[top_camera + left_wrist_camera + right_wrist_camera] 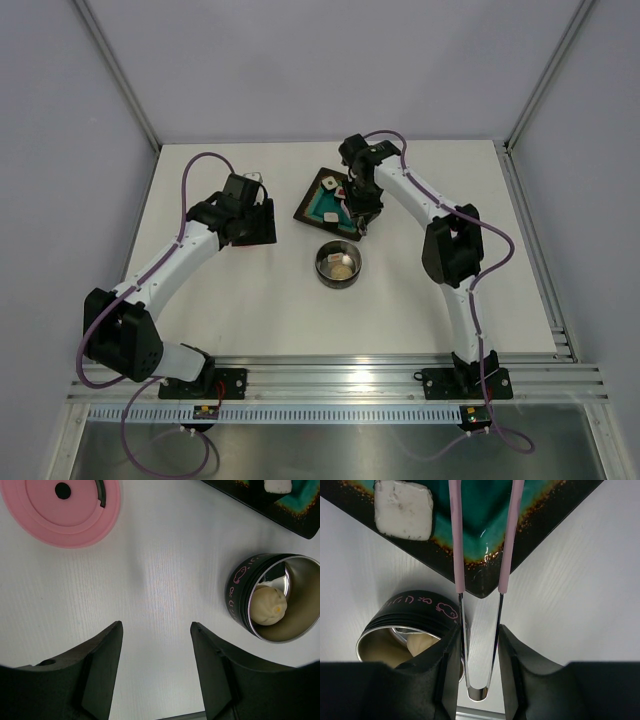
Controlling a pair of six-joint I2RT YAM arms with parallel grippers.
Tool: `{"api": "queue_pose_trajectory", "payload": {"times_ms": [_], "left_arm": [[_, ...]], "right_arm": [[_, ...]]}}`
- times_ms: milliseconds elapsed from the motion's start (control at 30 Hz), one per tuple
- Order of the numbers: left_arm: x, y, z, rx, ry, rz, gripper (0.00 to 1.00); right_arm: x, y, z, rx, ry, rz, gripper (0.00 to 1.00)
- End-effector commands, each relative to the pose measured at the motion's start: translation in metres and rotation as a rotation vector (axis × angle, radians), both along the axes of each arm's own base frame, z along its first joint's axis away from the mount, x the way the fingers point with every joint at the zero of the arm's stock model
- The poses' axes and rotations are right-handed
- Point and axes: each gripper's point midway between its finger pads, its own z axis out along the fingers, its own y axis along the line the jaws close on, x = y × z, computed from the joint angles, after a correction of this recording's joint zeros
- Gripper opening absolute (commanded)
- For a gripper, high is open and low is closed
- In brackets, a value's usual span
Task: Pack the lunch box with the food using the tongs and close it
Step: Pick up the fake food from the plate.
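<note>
Holding beige food (268, 607) — lunch box (236, 600), lid (50, 517) off.

White table (260, 310), faintly wood-grained, spread flat beneath both pairs of jaws; pale grey wall panels (320, 60) beyond the jaws at the far edge and off to either side; slim metal posts (120, 75) slanting up at the two far corners; ribbed aluminium rail (330, 375) behind the jaws along the near edge; soft, even light, faint shadows.

tongs (456, 540): tips cut off at top | lid (60, 515): cropped by top edge
</note>
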Motion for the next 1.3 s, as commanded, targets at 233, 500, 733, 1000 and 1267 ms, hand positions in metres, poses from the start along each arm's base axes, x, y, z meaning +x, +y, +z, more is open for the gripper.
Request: {"api": "queue_pose_trajectory", "payload": {"times_ms": [233, 500, 733, 1000, 1267], "left_arm": [[0.008, 0.004, 0.009, 0.013, -0.043, 0.006, 0.61], [0.009, 0.005, 0.011, 0.019, -0.047, 0.01, 0.61], [0.009, 0.006, 0.01, 0.022, -0.044, 0.014, 0.61], [0.009, 0.007, 0.008, 0.031, -0.043, 0.018, 0.61], [0.01, 0.007, 0.008, 0.031, -0.041, 0.02, 0.61]], "right_arm": [[0.017, 0.01, -0.003, -0.065, -0.068, 0.03, 0.39], [0.028, 0.016, -0.01, -0.073, -0.087, 0.031, 0.4], [0.036, 0.021, -0.011, -0.061, -0.099, 0.031, 0.41], [0.043, 0.021, -0.015, -0.071, -0.112, 0.026, 0.43], [0.048, 0.022, -0.021, -0.078, -0.122, 0.031, 0.46]]}}
